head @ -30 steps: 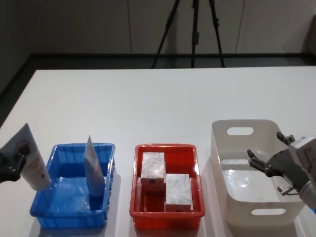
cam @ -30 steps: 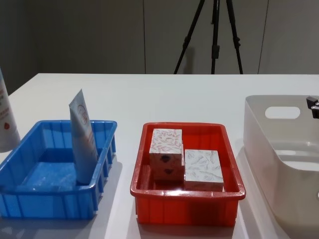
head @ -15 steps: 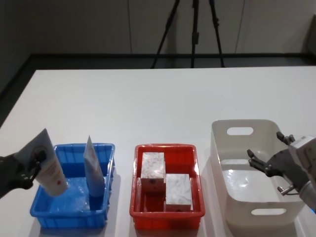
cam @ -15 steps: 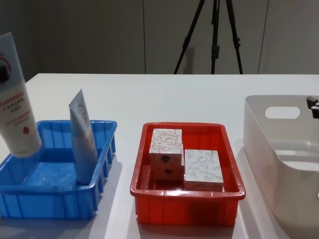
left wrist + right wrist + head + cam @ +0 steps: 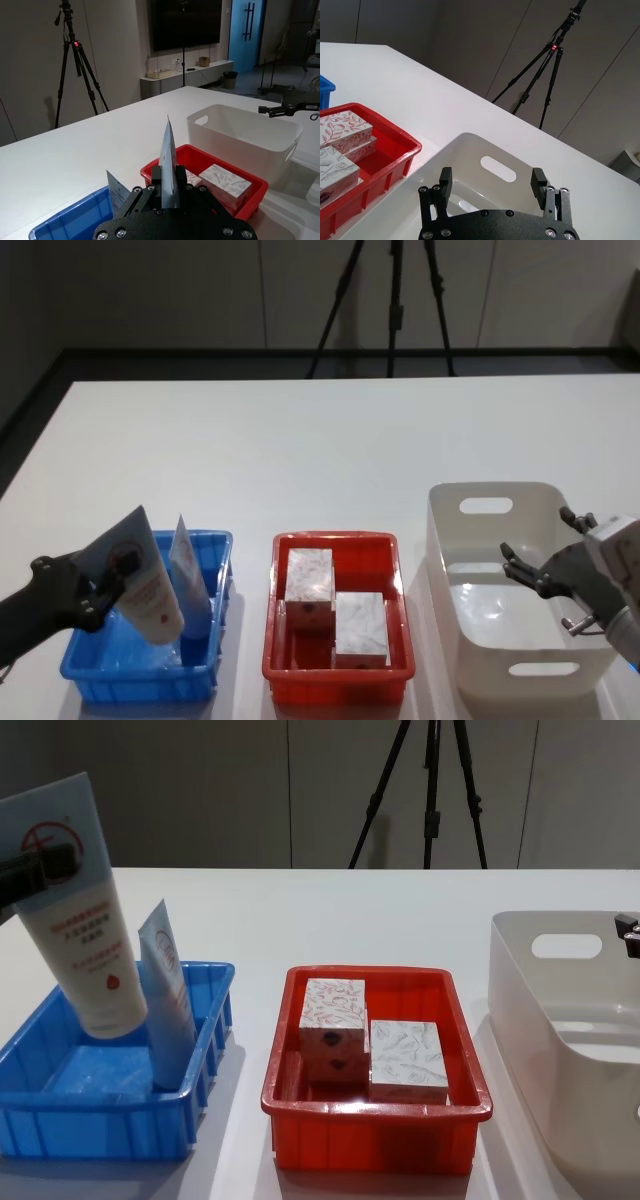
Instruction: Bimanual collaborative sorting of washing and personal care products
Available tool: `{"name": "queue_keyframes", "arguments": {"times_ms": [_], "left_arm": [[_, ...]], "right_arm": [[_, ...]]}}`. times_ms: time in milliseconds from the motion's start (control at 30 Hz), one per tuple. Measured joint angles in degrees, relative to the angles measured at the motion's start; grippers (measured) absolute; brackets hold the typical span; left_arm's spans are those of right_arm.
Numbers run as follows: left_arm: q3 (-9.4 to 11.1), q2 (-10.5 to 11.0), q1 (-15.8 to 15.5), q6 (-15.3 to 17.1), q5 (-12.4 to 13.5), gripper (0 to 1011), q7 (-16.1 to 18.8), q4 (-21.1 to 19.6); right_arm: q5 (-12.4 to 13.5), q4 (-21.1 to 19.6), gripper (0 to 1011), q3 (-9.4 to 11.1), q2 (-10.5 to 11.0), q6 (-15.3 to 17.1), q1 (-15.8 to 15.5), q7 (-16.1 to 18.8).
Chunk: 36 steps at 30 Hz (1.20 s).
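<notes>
My left gripper [image 5: 103, 585] is shut on a pale-blue tube [image 5: 146, 585] with a red circle logo. It holds the tube tilted over the blue bin [image 5: 216, 540], cap end down above the bin's rim. The held tube [image 5: 86, 920] hangs just left of a second tube [image 5: 168, 995] that stands in the bin; the wrist view shows it edge-on [image 5: 167, 160]. White boxes with a leafy pattern [image 5: 310, 575] [image 5: 360, 625] lie in the red bin [image 5: 335, 537]. My right gripper [image 5: 491, 180] hovers open with nothing in it over the white bin [image 5: 465, 140].
The three bins stand in a row near the table's front edge: blue on the left, red in the middle, white [image 5: 490, 490] on the right. Behind them the white table stretches bare to its far edge. A black tripod [image 5: 390, 300] stands beyond it.
My left gripper has carried the tube rightward, from outside the blue bin's left wall to over the bin beside the standing tube. The right gripper has not moved.
</notes>
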Motion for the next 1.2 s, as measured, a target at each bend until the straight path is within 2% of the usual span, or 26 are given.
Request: {"name": "queue_keyframes", "arguments": {"times_ms": [1200], "left_arm": [[10.9,0.3,-5.4,-0.8,-4.0,164,-6.7,-1.0]], "right_arm": [[0.0,0.0,1001,0.0,0.0,0.0,0.0,0.0]]}}
